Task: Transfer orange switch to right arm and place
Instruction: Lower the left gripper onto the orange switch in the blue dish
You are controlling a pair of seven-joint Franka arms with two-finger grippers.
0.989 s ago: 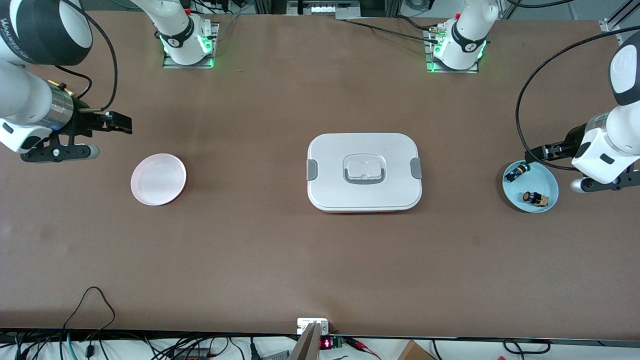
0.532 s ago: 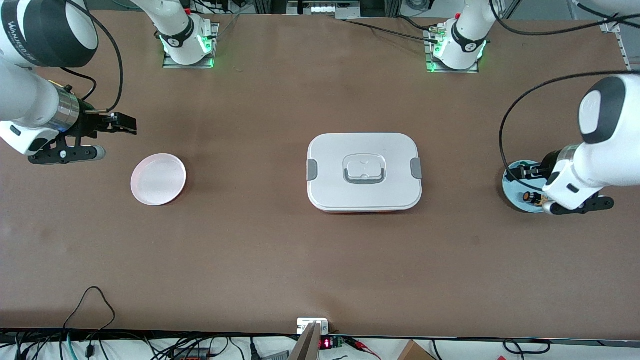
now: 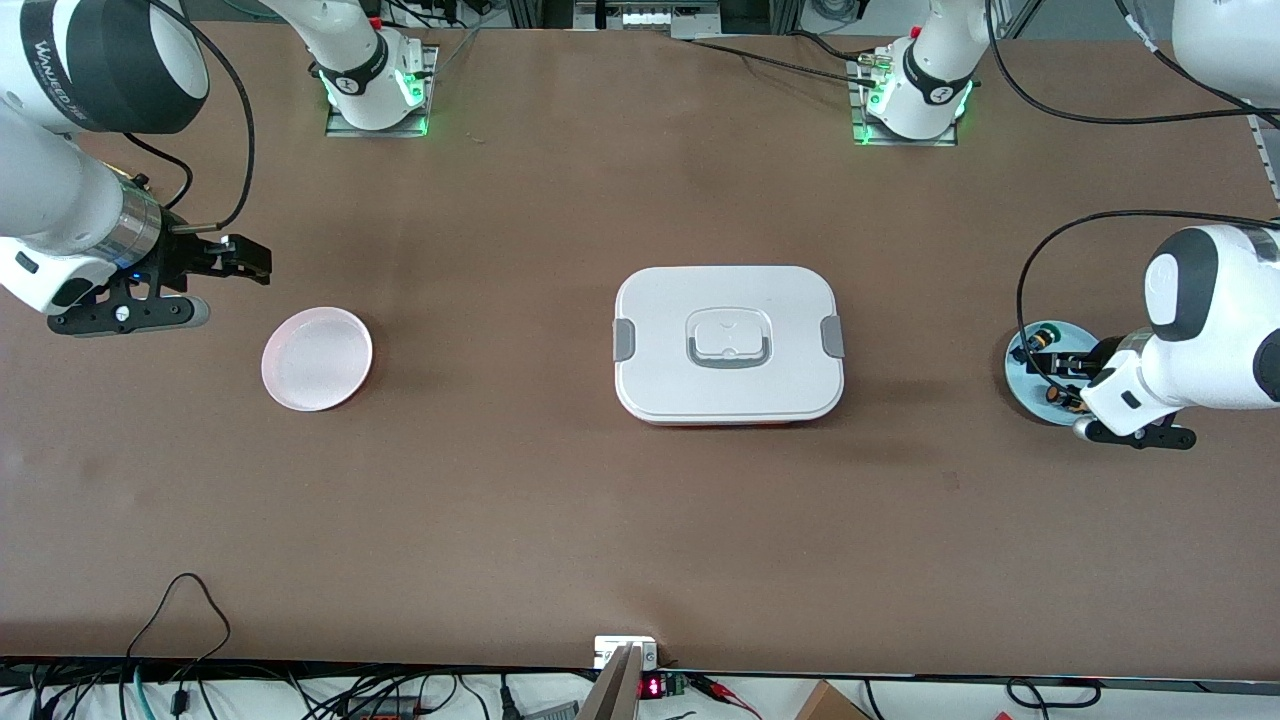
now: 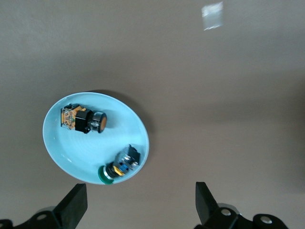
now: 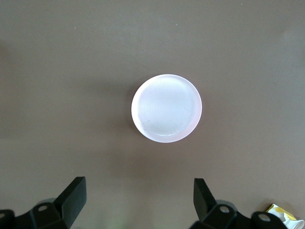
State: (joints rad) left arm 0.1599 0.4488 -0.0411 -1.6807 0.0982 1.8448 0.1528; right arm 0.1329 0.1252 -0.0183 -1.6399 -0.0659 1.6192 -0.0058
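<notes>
**Left gripper lining up over the blue dish for the orange switch**

My left gripper [image 3: 1062, 372] hangs over the blue dish [image 3: 1022, 378] at the left arm's end of the table, fingers [image 4: 72, 206] spread wide and empty. In the left wrist view the orange switch [image 4: 83, 119] lies on its side in the dish, tan block base at one end, round orange cap at the other. The green-capped switch [image 4: 119, 167] lies in the same dish, near the rim, apart from the orange one.

How I judge the pick should go:
- The orange switch is off my centreline, not between the fingers; shift over it before descending.
- Close across the black middle body, not along its length, so the cap stays free for the handover.
- Keep the spread fingers off the green-capped switch and the dish rim on the way down.
- Grip toward one end, leaving room for the other gripper to take hold.

My right gripper [image 3: 240, 258] waits with its fingers [image 5: 71, 196] apart and nothing in them, above the table just beside the pink dish [image 3: 317, 358]. The white lidded box [image 3: 728, 343] sits mid-table between the dishes.

Against the earlier frames: my left arm has swung in over the blue dish and dropped lower, now hiding part of it from the front camera. A second ago the gripper was at the dish's edge, with both switches in plain sight. The right gripper has barely shifted.
</notes>
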